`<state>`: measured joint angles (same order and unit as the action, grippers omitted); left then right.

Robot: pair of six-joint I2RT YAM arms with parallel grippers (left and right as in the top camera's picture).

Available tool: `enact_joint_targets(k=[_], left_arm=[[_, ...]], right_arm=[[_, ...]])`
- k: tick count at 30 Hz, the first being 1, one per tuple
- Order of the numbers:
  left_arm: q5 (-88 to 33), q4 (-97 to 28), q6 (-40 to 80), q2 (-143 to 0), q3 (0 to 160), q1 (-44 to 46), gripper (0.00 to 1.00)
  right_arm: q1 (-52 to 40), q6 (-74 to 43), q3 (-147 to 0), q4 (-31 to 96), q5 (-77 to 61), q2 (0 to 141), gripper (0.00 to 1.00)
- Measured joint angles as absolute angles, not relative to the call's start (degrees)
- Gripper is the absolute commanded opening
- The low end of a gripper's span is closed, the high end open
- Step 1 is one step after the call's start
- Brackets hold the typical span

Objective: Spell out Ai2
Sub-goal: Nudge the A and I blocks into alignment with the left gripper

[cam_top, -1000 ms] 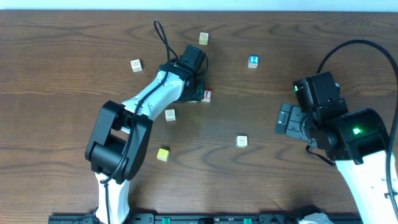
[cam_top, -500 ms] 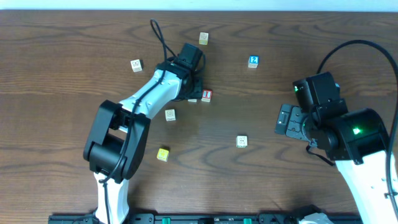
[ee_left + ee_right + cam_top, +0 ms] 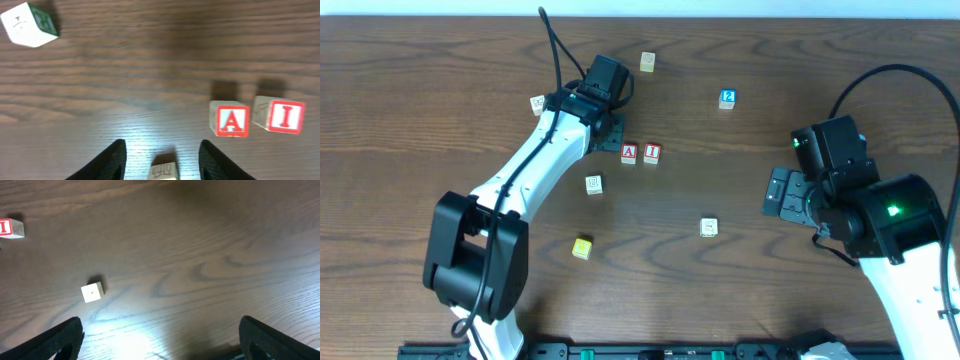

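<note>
A red-lettered A block (image 3: pixel 629 153) lies on the table just left of the red-lettered I block (image 3: pixel 651 153); they are close but apart in the left wrist view, A block (image 3: pixel 232 120) and I block (image 3: pixel 285 116). A blue 2 block (image 3: pixel 727 98) lies alone at the upper right. My left gripper (image 3: pixel 611 130) is open, up-left of the A block and clear of it. In the left wrist view a pale block (image 3: pixel 164 171) lies on the table between its fingers (image 3: pixel 162 152). My right gripper (image 3: pixel 785 192) is open and empty at the right.
Loose blocks lie about: one at the top (image 3: pixel 648 61), one at the left (image 3: pixel 538 104), one below the arm (image 3: pixel 594 184), a yellow one (image 3: pixel 582 247), and a pale one (image 3: pixel 709 227), seen too in the right wrist view (image 3: pixel 93 292). A green-sided block (image 3: pixel 30 22) shows in the left wrist view.
My left gripper has let go of the A block and drawn back up and left. The A block now lies uncovered beside the I block. The right arm has not moved.
</note>
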<state>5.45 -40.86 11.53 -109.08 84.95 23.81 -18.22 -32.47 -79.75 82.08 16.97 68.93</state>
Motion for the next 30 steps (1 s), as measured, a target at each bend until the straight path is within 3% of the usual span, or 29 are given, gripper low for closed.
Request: enact_joint_targets(k=[30], left_arm=[[1.23,-33.41,12.01,-116.55,80.99,23.81,0.46]], right_arm=[[-18.22,-32.47,-79.75,82.46,16.99,68.93,0.99]])
